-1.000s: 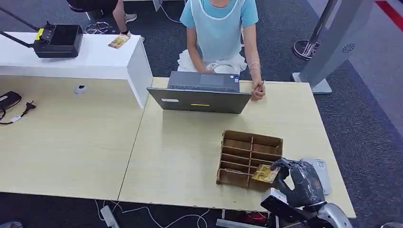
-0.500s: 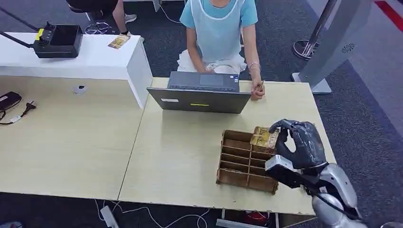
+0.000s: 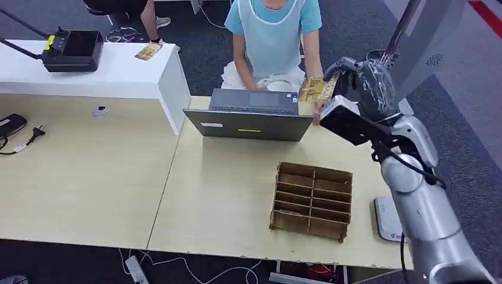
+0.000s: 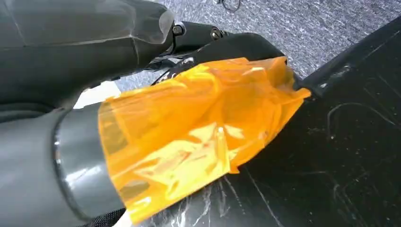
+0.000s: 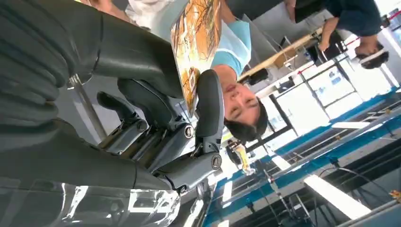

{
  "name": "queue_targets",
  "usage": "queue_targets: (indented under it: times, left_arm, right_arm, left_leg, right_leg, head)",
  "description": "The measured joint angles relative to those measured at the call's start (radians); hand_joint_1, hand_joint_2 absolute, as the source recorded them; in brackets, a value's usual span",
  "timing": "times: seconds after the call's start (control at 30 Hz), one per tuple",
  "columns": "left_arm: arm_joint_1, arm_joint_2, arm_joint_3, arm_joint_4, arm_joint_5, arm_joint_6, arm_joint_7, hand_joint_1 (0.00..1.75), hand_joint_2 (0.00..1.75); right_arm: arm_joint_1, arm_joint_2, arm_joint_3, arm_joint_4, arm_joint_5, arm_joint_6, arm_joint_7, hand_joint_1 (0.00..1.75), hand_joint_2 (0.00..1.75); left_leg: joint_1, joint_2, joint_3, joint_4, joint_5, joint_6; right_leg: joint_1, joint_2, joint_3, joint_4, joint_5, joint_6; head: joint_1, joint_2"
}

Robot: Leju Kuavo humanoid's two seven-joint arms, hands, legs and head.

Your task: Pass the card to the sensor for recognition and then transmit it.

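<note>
My right hand (image 3: pixel 362 78) is raised above the far right of the table, beside the laptop (image 3: pixel 251 115). It pinches a yellow patterned card (image 3: pixel 313 89), held upright close to the seated person's hand. The right wrist view shows the same card (image 5: pixel 196 45) gripped between the thumb and the dark fingers (image 5: pixel 209 109). A flat white sensor pad (image 3: pixel 388 218) lies at the table's right edge, well below and nearer than the raised hand. My left hand (image 4: pixel 142 109) hangs by the dark floor, wrapped in orange film, holding nothing.
A brown wooden divided box (image 3: pixel 312 200) sits on the table's near right. A person (image 3: pixel 272 35) in a light blue top sits behind the laptop. A white counter (image 3: pixel 118 77) with a black device (image 3: pixel 74 50) stands far left. A grey gate pillar (image 3: pixel 423 41) rises at the right.
My right hand lifted the card out of the wooden box's near compartment and carried it up and away, to beside the laptop near the person's hand.
</note>
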Motion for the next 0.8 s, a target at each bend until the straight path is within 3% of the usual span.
queue_targets:
  times: [0.23, 0.47, 0.8]
  left_arm:
    - [-0.011, 0.001, -0.039, 0.0, 0.0, -0.021, -0.006, 0.0, 0.0]
    - [-0.02, 0.005, -0.084, 0.0, 0.0, -0.044, -0.007, 0.0, 0.0]
    - [-0.022, 0.009, -0.113, 0.0, 0.0, -0.053, -0.007, 0.0, 0.0]
  right_arm:
    - [-0.221, 0.104, 0.052, 0.233, 0.037, 0.033, 0.084, 1.75, 1.75]
    - [-0.362, 0.205, 0.105, 0.53, 0.159, -0.005, 0.205, 1.75, 1.75]
    - [-0.503, 0.253, 0.108, 0.849, 0.259, -0.06, 0.282, 1.75, 1.75]
  left_leg:
    - [0.0, 0.0, 0.0, 0.0, 0.0, 0.0]
    - [0.0, -0.001, 0.0, 0.0, 0.001, 0.0]
    - [0.0, -0.002, 0.0, 0.0, 0.001, 0.0]
  right_leg:
    - [0.0, -0.001, 0.0, 0.0, 0.0, 0.0]
    - [0.0, -0.001, 0.0, 0.0, 0.0, 0.0]
    - [0.0, -0.002, 0.0, 0.0, 0.0, 0.0]
  head:
    - [0.0, 0.0]
    - [0.0, 0.0]
    - [0.0, 0.0]
